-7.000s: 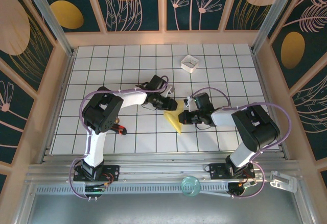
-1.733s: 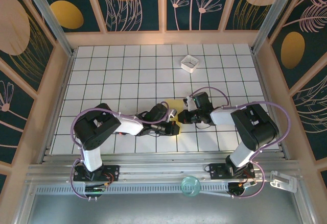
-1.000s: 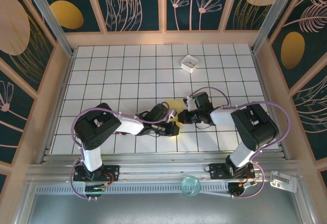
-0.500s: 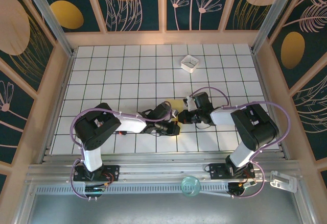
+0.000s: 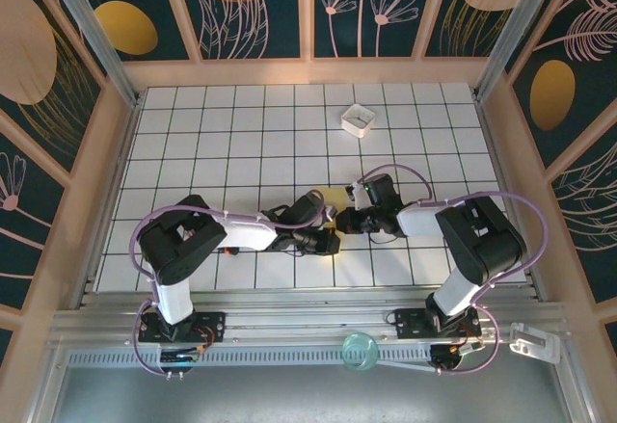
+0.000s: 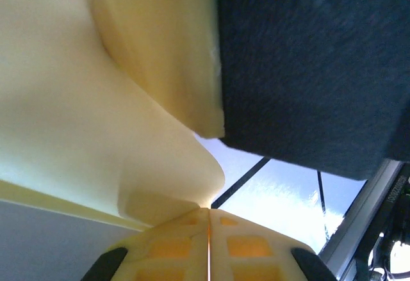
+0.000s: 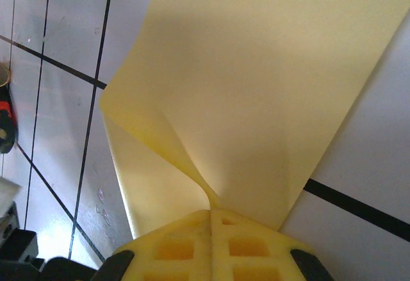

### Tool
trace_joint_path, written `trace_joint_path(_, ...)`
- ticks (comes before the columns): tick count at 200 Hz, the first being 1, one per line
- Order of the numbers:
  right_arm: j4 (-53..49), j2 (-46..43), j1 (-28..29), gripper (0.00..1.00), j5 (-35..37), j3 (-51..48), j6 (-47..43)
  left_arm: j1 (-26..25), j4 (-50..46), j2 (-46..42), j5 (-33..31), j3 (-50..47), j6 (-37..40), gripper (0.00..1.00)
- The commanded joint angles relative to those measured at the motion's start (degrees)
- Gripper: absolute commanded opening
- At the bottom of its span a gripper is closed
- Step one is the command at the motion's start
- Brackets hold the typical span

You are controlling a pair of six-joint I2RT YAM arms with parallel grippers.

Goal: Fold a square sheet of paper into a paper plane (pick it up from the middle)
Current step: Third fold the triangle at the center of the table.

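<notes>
Left pincer (image 5: 331, 241) sits low on the white gridded surface (image 5: 241, 134), near the middle and toward the front. In its wrist view the two pads meet at a thin seam, jaws look closed. A curl of the square sheet of paper (image 6: 70, 121) runs right into that seam, so it looks nipped there. A dark blurred mass up right in that view is probably the other arm, can't confirm.

The sheet lies between the two pincers, just beside both, already partly folded, not flat and not a dart yet.

Right pincer (image 5: 344, 219) faces the left one from the other side, tips near each other. Jaws closed, a raised fold of the yellow sheet pinched at the tips, the rest spread flat over the grid lines.

Small white box (image 5: 358, 119) sits well apart at the back, not involved.

Step, as I read it: mid-fold, both pincers gripping one ridge to set a crease. Next move probably calls for one side to anchor while the other lets go and re-grips a flap, keeping edges lined up. Thin paper, so a pull from both sides could tear or skew it.
</notes>
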Motion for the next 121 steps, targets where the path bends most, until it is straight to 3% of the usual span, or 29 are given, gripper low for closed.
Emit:
trace_joint_path(1,-3.22,1.59,0.49,0.00,2.55,-1.82,-1.04,1.12,2.44,-3.53,-0.38,-1.27,-0.42,0.16)
trace_joint_path(34,-3.33,1.75,0.51,0.00,2.50,-1.63,-1.16,2.24,5.36,-5.88,1.13,-3.07,-1.79,0.18)
trace_joint_path(121,-3.44,1.77,0.54,0.00,2.66,-1.52,-1.24,2.63,3.97,-1.79,1.32,-1.87,-0.70,0.09)
